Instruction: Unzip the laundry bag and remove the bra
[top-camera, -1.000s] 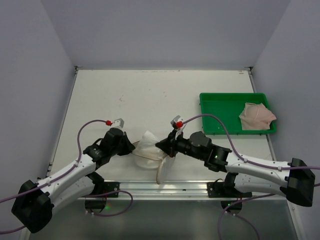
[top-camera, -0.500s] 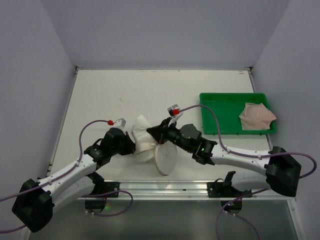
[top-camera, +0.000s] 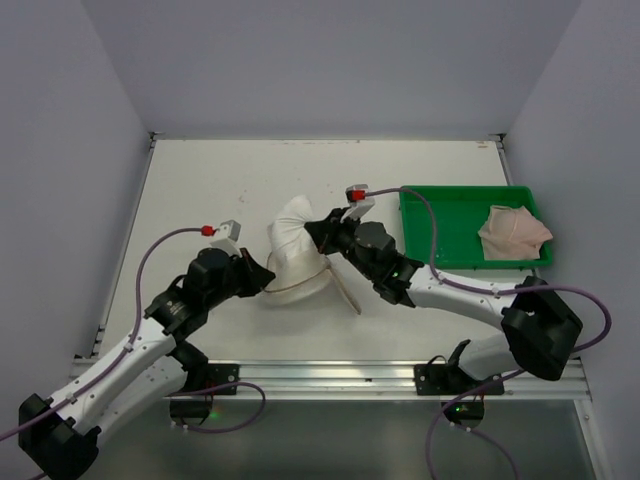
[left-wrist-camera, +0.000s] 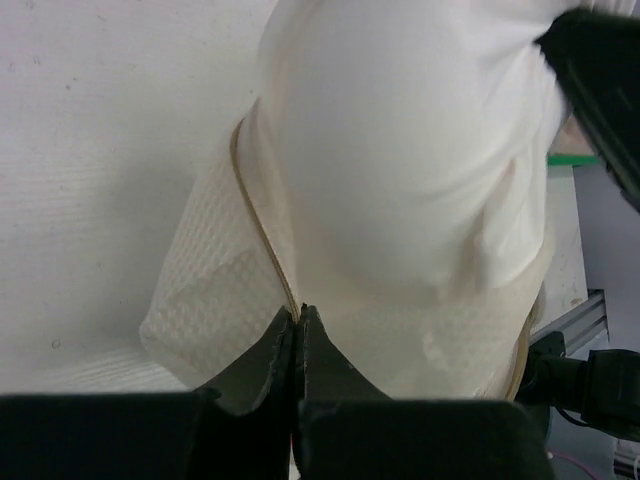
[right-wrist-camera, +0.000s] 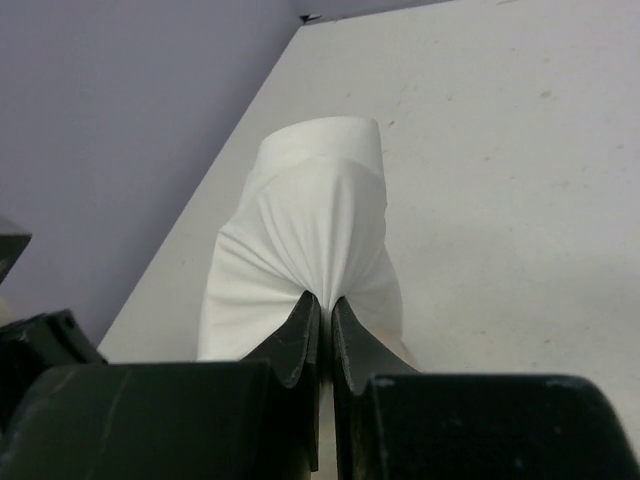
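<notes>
As the white mesh laundry bag (left-wrist-camera: 200, 310) is being pinched by the left gripper (left-wrist-camera: 298, 318), the white cloth bra (right-wrist-camera: 315, 210), clamped by the right gripper (right-wrist-camera: 325, 312), is best being drawn steadily up-frame.

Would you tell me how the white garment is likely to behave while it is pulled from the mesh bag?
Probably soft: the white garment gathers into pleats where the right gripper pinches it. Likely light, since that small pinch holds it up. The limp laundry bag may drag along but for the left gripper pinching its rim.
</notes>
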